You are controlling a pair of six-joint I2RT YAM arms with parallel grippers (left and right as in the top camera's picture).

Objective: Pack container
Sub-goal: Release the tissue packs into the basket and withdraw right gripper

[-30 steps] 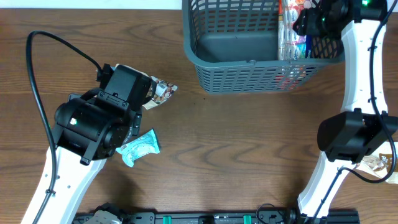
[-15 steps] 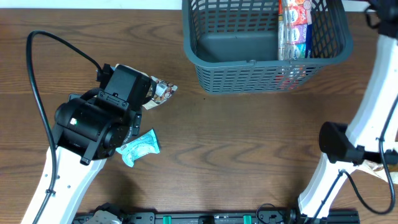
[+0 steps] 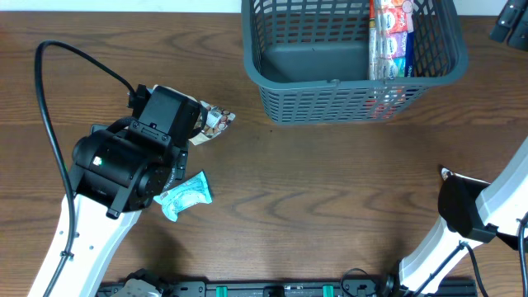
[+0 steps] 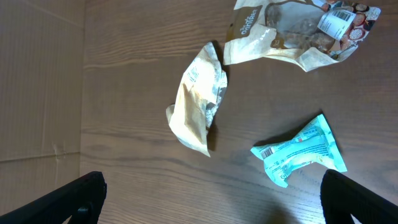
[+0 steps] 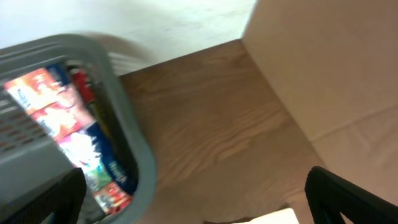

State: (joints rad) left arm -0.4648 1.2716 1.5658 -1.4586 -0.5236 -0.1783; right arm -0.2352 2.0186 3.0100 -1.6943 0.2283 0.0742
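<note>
The dark grey-blue mesh container (image 3: 346,97) stands at the table's far centre, with several colourful snack packets (image 3: 389,41) upright along its right wall. My left gripper (image 4: 211,199) is open and empty, hovering above loose packets: a cream-silver one (image 4: 198,99), a brown-clear one (image 4: 298,31) and a teal one (image 4: 298,152). The teal packet (image 3: 186,196) and brown-clear packet (image 3: 216,121) also show from overhead beside the left arm. My right gripper (image 5: 193,199) is open and empty, just right of the container rim (image 5: 134,143), at the overhead view's top right edge (image 3: 513,25).
A black cable (image 3: 45,99) loops over the left of the table. A beige cardboard surface borders the table on the left (image 4: 37,81) and on the right (image 5: 336,74). A white object (image 5: 261,218) shows at the bottom of the right wrist view.
My right gripper has risen out of the container's right side and swung right, to the frame's top right edge. The left arm and loose packets have not moved.
</note>
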